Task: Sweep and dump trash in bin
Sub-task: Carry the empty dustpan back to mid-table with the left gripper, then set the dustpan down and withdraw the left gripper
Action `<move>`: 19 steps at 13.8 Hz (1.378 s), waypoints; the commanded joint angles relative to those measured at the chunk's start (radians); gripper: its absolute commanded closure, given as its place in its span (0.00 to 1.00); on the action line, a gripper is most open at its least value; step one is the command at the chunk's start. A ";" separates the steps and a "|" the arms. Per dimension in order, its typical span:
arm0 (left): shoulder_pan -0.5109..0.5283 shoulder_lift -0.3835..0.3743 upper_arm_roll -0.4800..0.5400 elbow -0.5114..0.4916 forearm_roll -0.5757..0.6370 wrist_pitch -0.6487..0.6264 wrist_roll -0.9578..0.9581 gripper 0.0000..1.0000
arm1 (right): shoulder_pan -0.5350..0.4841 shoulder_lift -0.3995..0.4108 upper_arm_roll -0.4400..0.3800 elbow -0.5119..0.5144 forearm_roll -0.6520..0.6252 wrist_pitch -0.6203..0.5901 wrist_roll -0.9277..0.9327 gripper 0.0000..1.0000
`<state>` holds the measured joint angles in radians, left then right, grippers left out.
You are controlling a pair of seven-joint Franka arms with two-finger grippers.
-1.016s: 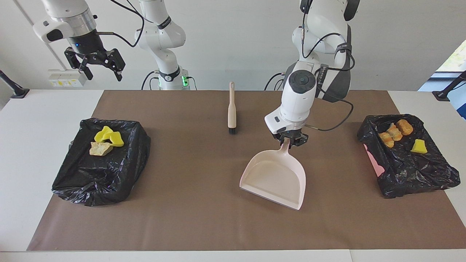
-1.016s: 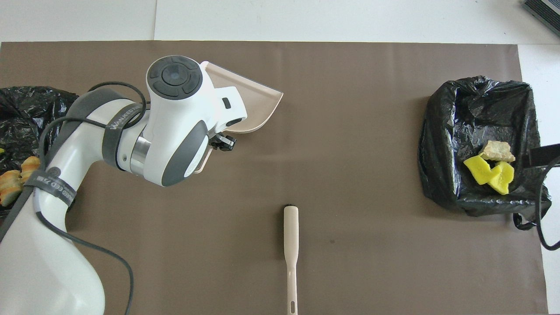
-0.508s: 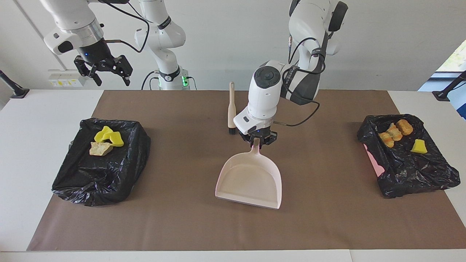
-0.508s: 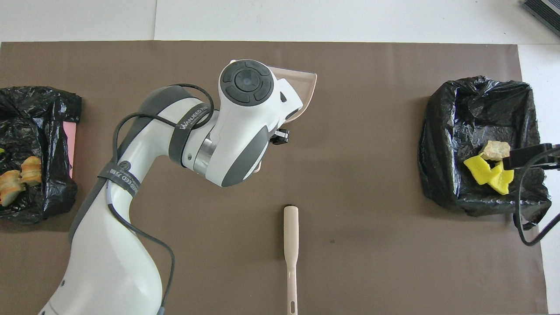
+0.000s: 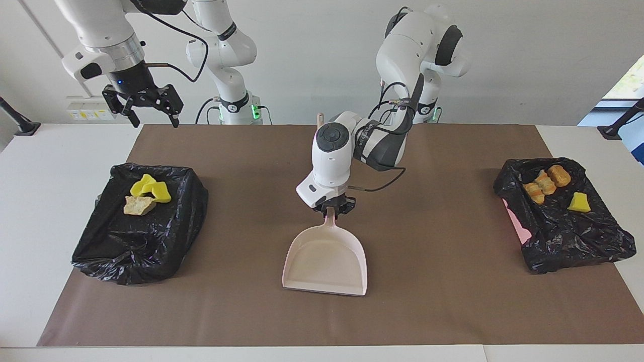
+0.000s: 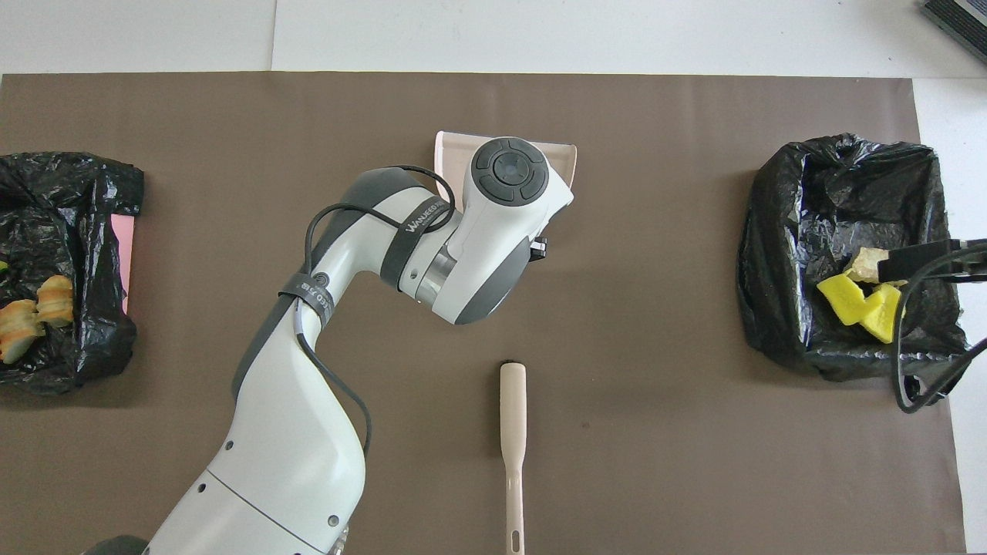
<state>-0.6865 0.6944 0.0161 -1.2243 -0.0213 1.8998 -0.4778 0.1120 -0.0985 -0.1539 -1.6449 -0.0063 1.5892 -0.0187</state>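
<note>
Left gripper (image 5: pixel 329 210) clamped on smooth pink plastic dustpan (image 5: pixel 326 261) handle, right gripper (image 5: pixel 146 105) fingers apart, raised, crinkled black bag-lined bins (image 5: pixel 138 226), apparently foam trash (image 5: pixel 151 188) inside.

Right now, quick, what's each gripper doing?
Left gripper: shut on the dustpan handle, at mid-mat.
Right gripper: open, empty, raised high above the right-hand black-bagged bin.

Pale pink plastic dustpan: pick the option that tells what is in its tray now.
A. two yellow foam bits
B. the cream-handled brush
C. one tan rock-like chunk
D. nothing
D: the pale pink plastic dustpan, held by its handle in the left gripper, shows a bare tray, and the trash lies in the black-bagged bins.
</note>
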 commanded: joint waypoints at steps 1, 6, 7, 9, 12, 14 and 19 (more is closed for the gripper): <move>-0.013 0.004 0.015 0.002 -0.048 0.024 -0.031 1.00 | -0.003 -0.027 0.007 -0.030 -0.012 0.015 -0.021 0.00; -0.028 -0.007 0.015 -0.027 -0.065 0.050 -0.099 0.84 | -0.005 -0.012 0.007 -0.003 0.005 0.015 -0.023 0.00; -0.027 -0.006 0.015 -0.027 -0.056 0.051 -0.097 0.60 | -0.005 -0.012 0.007 -0.003 0.005 0.015 -0.023 0.00; -0.024 -0.006 0.025 -0.027 -0.045 0.053 -0.090 0.42 | -0.005 -0.012 0.007 -0.003 0.005 0.015 -0.023 0.00; 0.001 -0.045 0.028 -0.029 0.043 0.053 -0.067 0.00 | -0.005 -0.012 0.007 -0.003 0.005 0.015 -0.023 0.00; 0.053 -0.158 0.030 -0.114 0.043 0.044 0.041 0.00 | -0.005 -0.012 0.007 -0.003 0.005 0.015 -0.023 0.00; 0.192 -0.455 0.028 -0.397 0.043 0.038 0.209 0.00 | -0.005 -0.012 0.007 -0.003 0.005 0.015 -0.023 0.00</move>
<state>-0.5399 0.3899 0.0547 -1.4488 0.0111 1.9238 -0.3325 0.1122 -0.1009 -0.1521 -1.6426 -0.0062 1.5918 -0.0187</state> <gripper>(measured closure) 0.000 0.000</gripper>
